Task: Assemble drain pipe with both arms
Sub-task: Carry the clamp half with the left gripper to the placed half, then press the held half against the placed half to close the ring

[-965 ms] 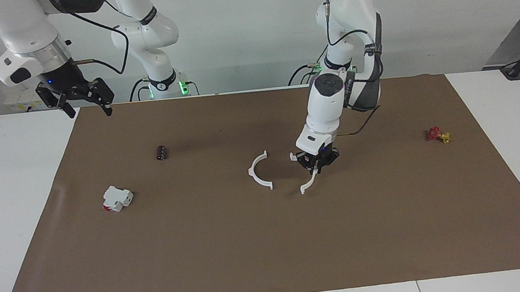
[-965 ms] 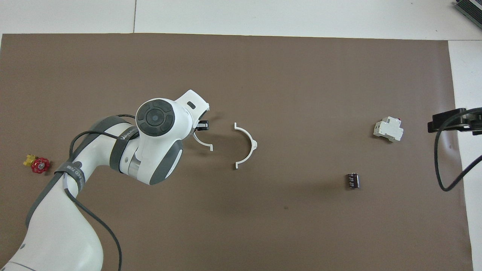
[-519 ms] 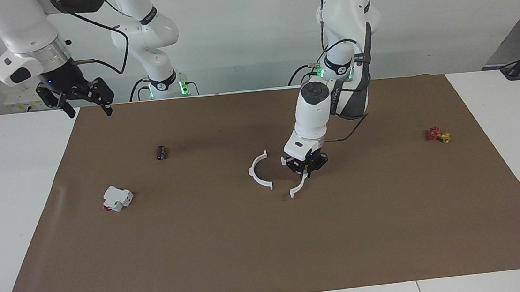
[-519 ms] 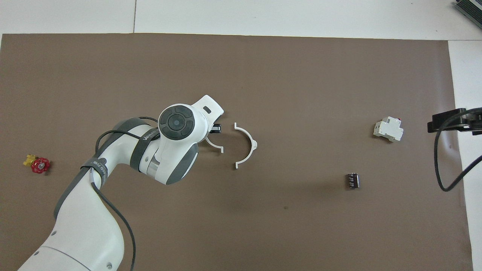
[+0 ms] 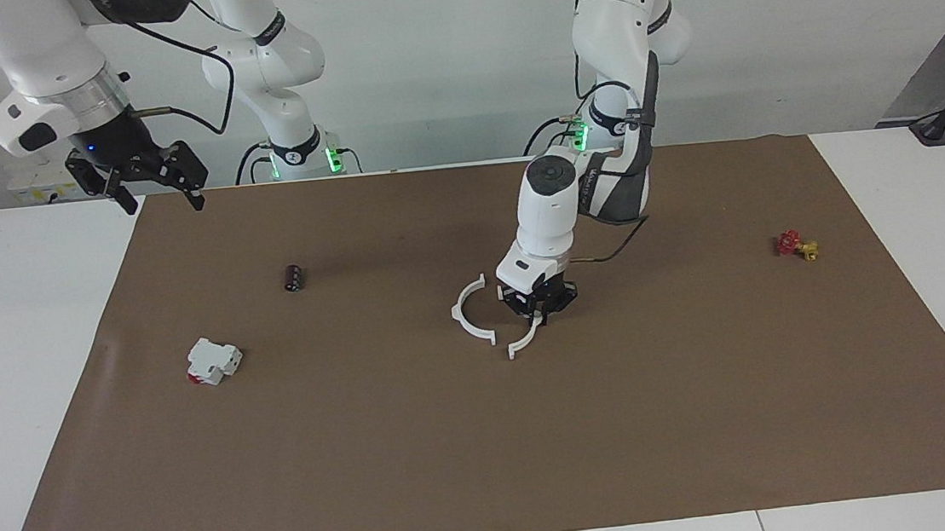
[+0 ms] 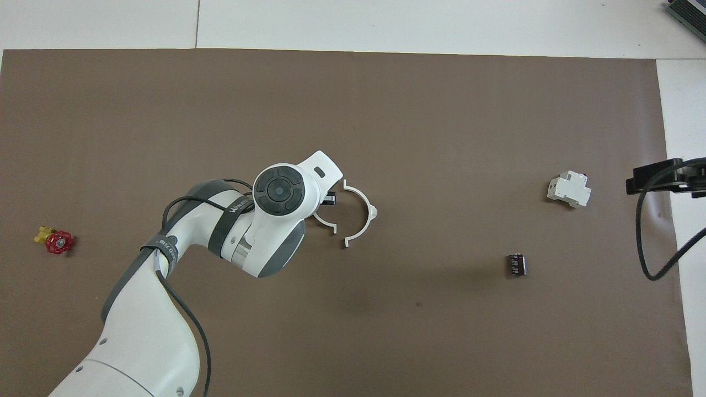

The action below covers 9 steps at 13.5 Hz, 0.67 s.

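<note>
Since a second ago, the left gripper point(image 5: 538, 311) has carried its half-ring point(image 5: 528, 339) toward the right arm's end of the mat point(image 5: 489, 452), until it is just beside the other half-ring point(image 5: 468, 317) lying mid-mat — their open sides face each other, ends not quite meeting. Its fingers are clamped on the arc, the forearm slanting down steeply. Wide bare mat surrounds the pair. The right gripper point(image 5: 149, 184) waits with jaws spread, raised over the mat's right edge.
</note>
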### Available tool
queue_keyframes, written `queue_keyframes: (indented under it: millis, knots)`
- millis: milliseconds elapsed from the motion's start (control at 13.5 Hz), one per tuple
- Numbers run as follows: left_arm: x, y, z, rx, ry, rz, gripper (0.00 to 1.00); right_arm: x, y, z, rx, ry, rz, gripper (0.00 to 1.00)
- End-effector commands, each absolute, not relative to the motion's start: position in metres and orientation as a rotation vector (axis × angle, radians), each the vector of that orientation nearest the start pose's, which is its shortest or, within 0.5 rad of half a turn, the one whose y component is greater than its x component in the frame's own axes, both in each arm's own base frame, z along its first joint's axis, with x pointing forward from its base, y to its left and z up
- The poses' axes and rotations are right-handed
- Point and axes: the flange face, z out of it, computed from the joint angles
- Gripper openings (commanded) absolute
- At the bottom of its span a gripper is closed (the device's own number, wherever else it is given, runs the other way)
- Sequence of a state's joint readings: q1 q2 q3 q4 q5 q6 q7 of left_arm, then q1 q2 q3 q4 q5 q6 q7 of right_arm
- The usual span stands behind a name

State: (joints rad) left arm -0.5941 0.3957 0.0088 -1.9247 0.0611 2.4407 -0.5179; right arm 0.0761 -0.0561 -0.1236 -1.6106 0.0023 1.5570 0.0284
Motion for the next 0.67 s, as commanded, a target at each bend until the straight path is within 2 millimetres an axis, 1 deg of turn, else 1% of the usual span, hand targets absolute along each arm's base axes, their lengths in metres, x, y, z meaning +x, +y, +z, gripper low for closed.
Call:
queue_keyframes:
  millis: [0, 223, 371, 594]
  knots:
    - [0.520, -0.354, 0.294, -3.122, 0.183, -0.175, 0.00, 0.532, -0.026, 0.639, -3.105, 0.118, -0.026, 1.00]
    - [0.515, -0.355, 0.293, -3.110, 0.188, -0.148, 0.00, 0.532, -0.027, 0.639, -3.105, 0.121, -0.024, 1.00]
    - [0.508, -0.356, 0.290, -3.099, 0.196, -0.120, 0.00, 0.532, -0.026, 0.639, -3.107, 0.118, -0.026, 1.00]
    - [0.505, -0.356, 0.292, -3.091, 0.197, -0.101, 0.00, 0.532, -0.026, 0.639, -3.105, 0.118, -0.026, 1.00]
